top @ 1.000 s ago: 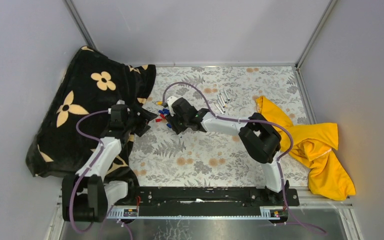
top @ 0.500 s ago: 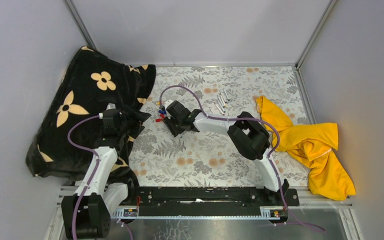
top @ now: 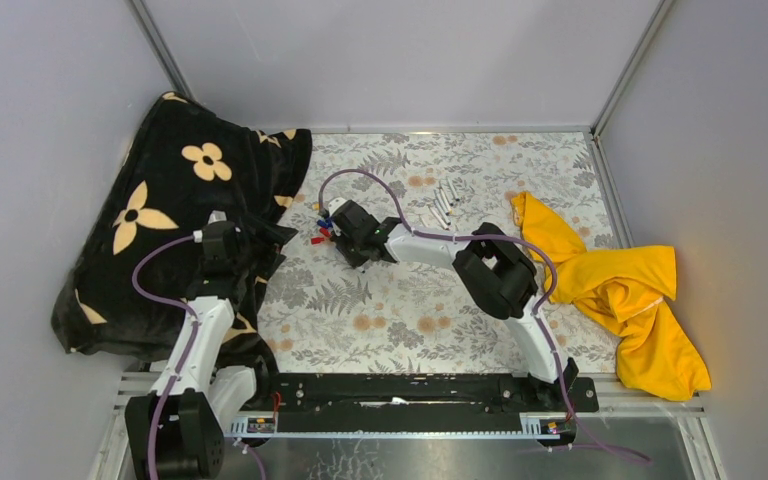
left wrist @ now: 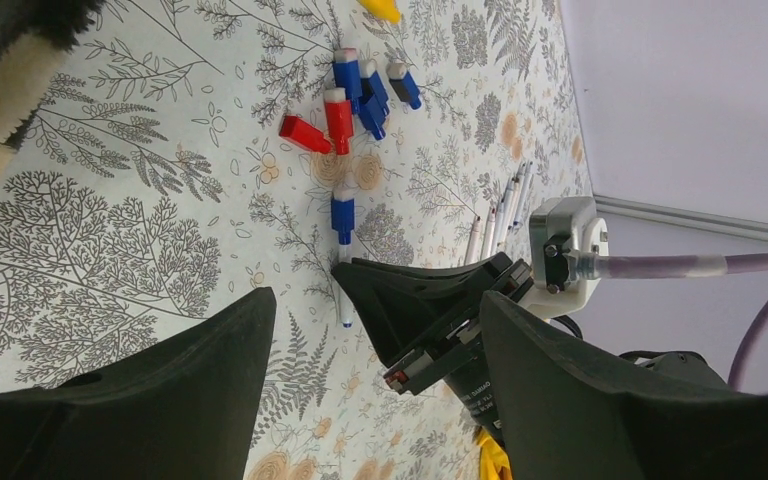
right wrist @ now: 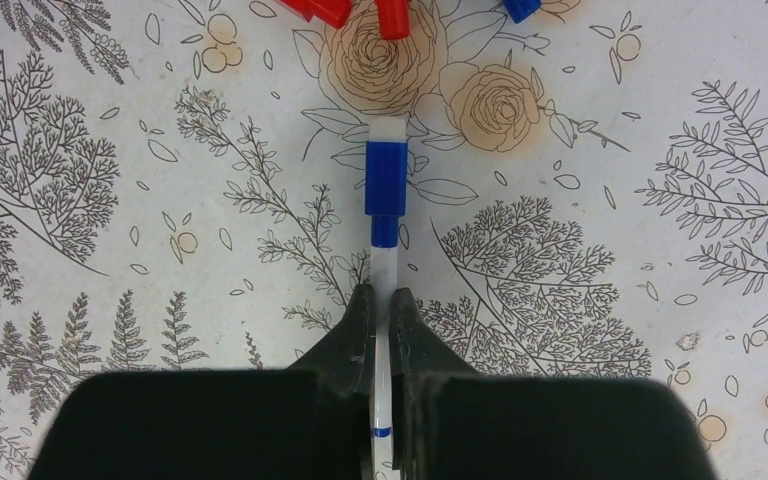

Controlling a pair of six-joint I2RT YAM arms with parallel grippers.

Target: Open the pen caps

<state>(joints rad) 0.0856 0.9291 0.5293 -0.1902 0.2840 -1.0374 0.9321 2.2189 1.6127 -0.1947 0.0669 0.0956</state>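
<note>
Your right gripper [right wrist: 382, 300] is clamping its two fingers [right wrist: 358, 335] tight on the white barrel of one pen [right wrist: 384, 262], which is lying flat on the table [top: 410, 310], left of the middle and about halfway between the near and far edges. The grip is sitting on the barrel just behind the blue cap [right wrist: 385, 190], and that cap is still sitting on the pen, pointing away from the wrist. Just beyond the cap's end, the loose caps [left wrist: 345, 95], red and blue, are lying in a small cluster, some touching one another, with a yellow cap [left wrist: 380, 8] showing partly at the frame's edge past them. Your left gripper [left wrist: 375, 302] is hanging wide open with nothing between its fingers, hovering by the edge of the black flowered blanket [top: 160, 220] that is covering the table's left side, and looking across at the held pen. A row of bare white barrels [top: 445, 205] is lying side by side nearer the far edge, well apart from both grippers. A yellow cloth [top: 620, 290] is lying crumpled along the table's right edge.
</note>
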